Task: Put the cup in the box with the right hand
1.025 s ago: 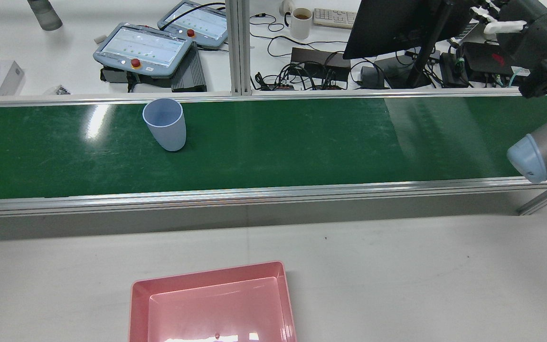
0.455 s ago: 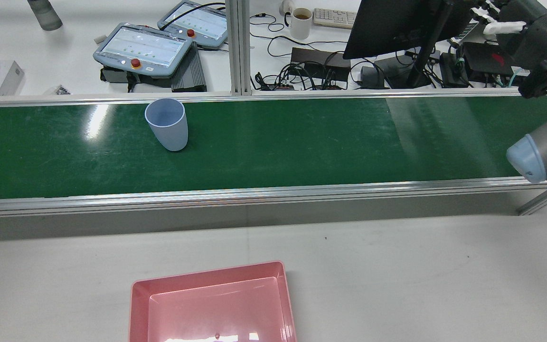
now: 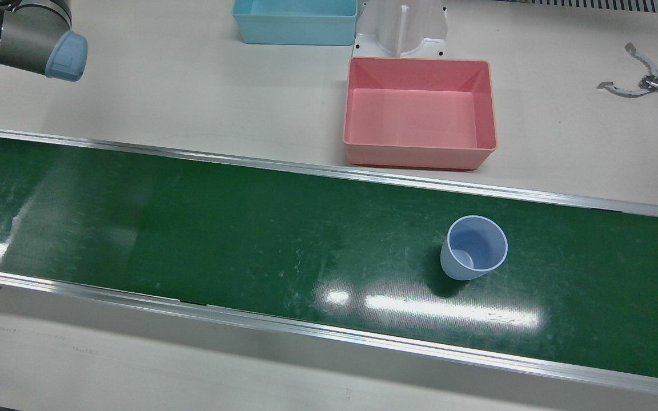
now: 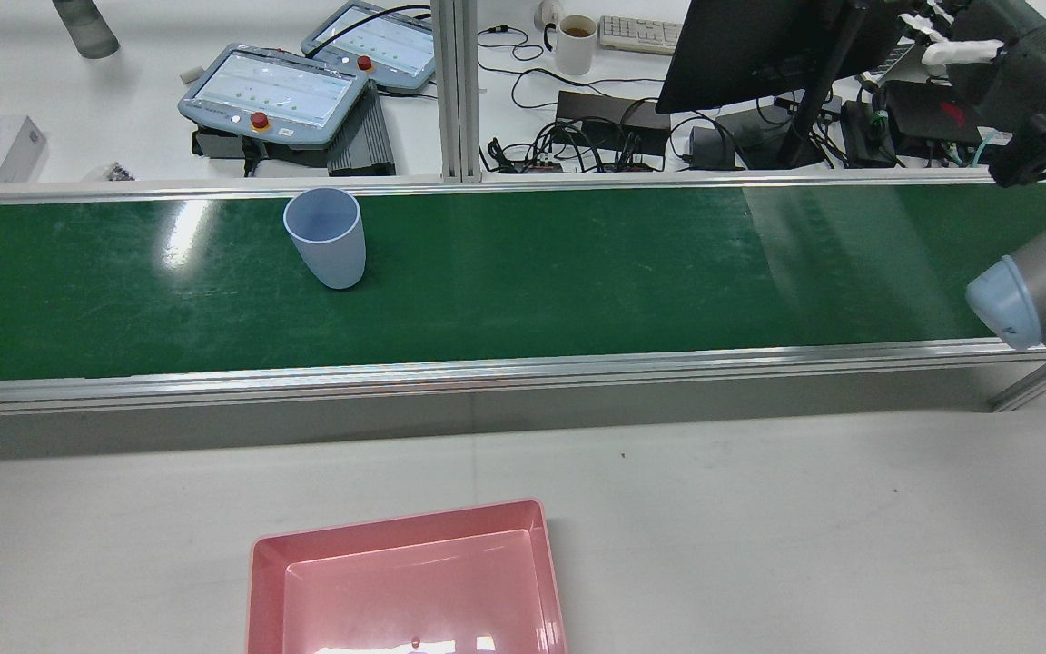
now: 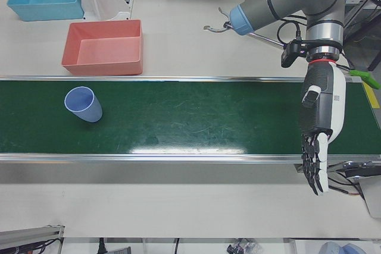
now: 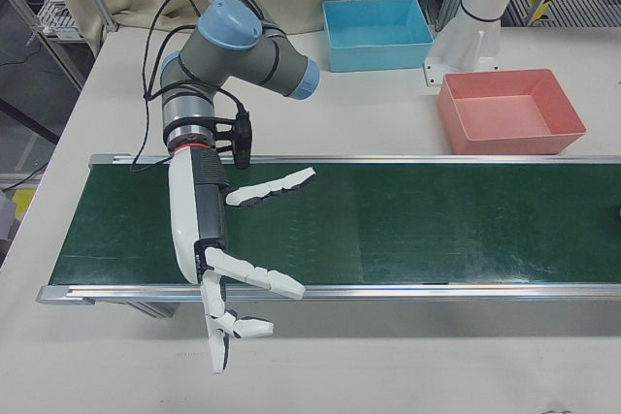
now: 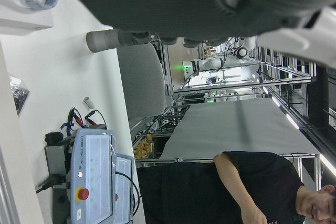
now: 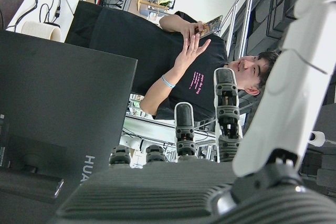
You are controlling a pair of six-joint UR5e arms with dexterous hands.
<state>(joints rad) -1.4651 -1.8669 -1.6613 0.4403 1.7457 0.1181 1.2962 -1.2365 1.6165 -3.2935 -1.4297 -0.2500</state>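
A pale blue cup (image 3: pixel 473 247) (image 4: pixel 326 238) (image 5: pixel 83 104) stands upright on the green belt (image 3: pixel 220 228), just across the belt's rail from the empty pink box (image 3: pixel 420 155) (image 4: pixel 396 522) (image 5: pixel 101 66). My right hand (image 6: pixel 204 230) (image 4: pixel 986 45) hangs over the far end of the belt, open, fingers spread, well away from the cup. At the opposite end my left hand (image 5: pixel 318 123) points nearly level out past the belt's front rail, open and holding nothing.
A blue box (image 3: pixel 295 39) and a white arm pedestal (image 3: pixel 400 28) stand behind the pink box. A metal tool (image 3: pixel 643 85) lies on the table. Teach pendants (image 4: pixel 273 91), a monitor (image 4: pixel 759 45) and a mug (image 4: pixel 575 44) lie beyond the belt.
The cup has drifted slightly to the right along the belt in the rear view. The right arm has barely shifted.
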